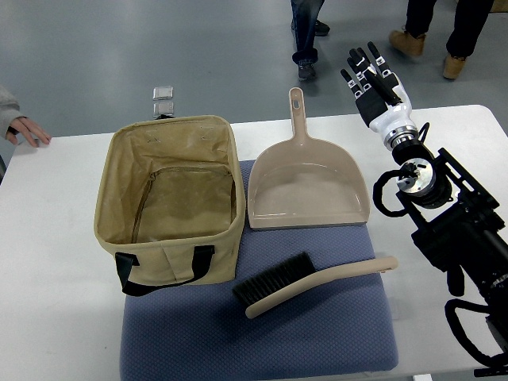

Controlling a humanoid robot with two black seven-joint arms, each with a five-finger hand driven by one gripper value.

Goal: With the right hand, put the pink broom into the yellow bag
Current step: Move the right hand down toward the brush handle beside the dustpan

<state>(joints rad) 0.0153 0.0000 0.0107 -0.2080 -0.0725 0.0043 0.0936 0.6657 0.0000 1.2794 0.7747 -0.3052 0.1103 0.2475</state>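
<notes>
Extending from the picture's right edge, the right hand (375,79) is raised over the far right part of the white table (55,238), its black fingers (359,63) spread straight and relaxed, holding nothing. The hand is well apart from every item on the table. The hand brush (309,284), which is the broom of the task, appears beige-pink with black bristles; it lies flat on the blue mat (317,341), bristle head toward the bag and handle angled toward the right edge of the mat. The brush is outside the bag, just beside its front right corner, with nothing touching it. The fabric bag (171,198) stands upright and open on the left part of the mat, tan-yellow, with a black strap handle on its near wall; its interior shows only its own lining. A matching beige dustpan (305,190) lies flat beyond the brush, to the right of the bag, its handle pointing away from the robot. A small metal object (164,98) sits on the floor past the table's far edge. A person's hand (28,131) rests on the table's far left edge. Legs and shoes of persons (305,44) stand on the floor beyond.
</notes>
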